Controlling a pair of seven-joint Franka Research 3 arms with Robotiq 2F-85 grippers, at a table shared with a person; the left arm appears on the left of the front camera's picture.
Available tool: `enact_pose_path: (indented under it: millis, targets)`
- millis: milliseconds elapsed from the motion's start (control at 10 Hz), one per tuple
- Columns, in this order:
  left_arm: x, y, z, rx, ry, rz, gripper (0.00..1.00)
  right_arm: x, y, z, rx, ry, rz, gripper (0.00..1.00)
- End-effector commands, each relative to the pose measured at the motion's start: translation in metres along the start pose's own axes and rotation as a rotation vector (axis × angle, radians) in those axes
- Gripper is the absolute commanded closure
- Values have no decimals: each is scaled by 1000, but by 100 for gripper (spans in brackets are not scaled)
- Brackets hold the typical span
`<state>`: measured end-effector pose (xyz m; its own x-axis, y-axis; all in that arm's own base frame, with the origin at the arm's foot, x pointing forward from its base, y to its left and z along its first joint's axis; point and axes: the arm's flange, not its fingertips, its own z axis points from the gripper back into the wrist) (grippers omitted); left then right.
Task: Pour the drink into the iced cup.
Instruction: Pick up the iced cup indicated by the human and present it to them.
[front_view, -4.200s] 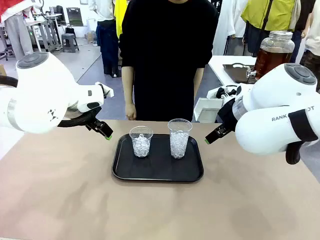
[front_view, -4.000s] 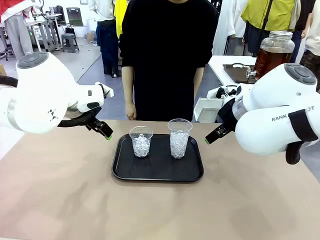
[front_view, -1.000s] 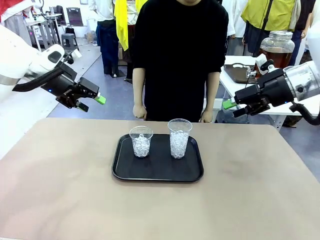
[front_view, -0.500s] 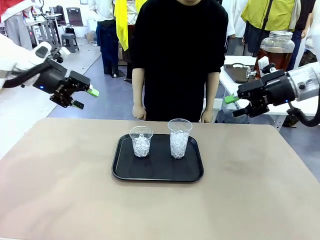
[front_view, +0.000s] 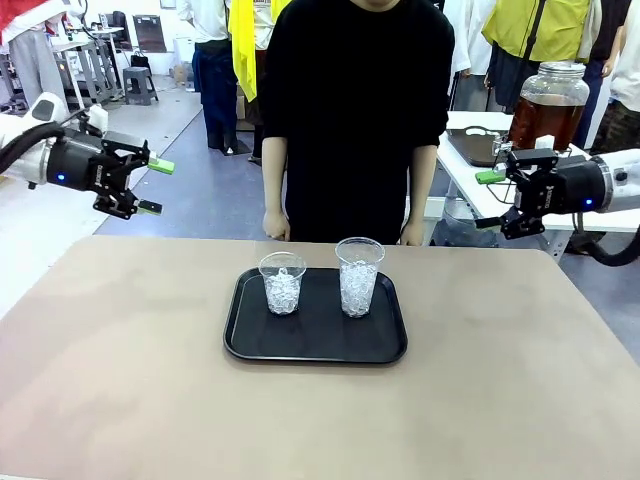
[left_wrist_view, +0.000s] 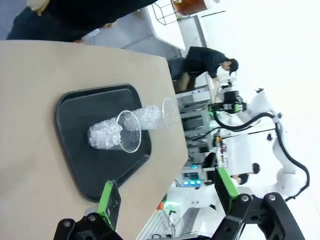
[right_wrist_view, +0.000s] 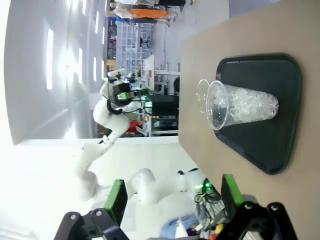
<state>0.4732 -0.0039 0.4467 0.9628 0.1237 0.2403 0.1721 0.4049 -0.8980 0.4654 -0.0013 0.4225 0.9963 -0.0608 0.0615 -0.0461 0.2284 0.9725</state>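
While hanging wide open and empty, high off either side of the black tray (front_view: 315, 348): left gripper (front_view: 155, 187) and right gripper (front_view: 488, 200), likely clearing room above its short iced cup (front_view: 282, 284) and tall iced cup (front_view: 359, 277). Beyond the tray's far right, amber drink (front_view: 545, 118) in glass dispenser (front_view: 560, 76), unpoured.

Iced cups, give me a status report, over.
Left end effector and right end effector open, empty, raised at the sides. Shorter iced cup and taller iced cup on black tray, ice only. Nothing blocking.
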Motion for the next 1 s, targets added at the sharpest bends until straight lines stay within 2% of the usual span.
enact_pose_path:
  millis: [0,300,500,800,900]
  targets:
    - [20,18,-1,-80,36,50,0,23,-6,-1,54,7,-80,0]
    - [37,40,-6,-144,97,148,0,41,-31,1,104,35,-159,0]
    - [45,50,-10,-164,128,208,0,48,-38,-1,114,57,-158,0]
    - [51,49,-14,-201,154,151,0,48,-37,-3,108,77,-148,0]
    - [44,55,-15,-140,140,190,0,43,-45,-4,92,68,-137,0]
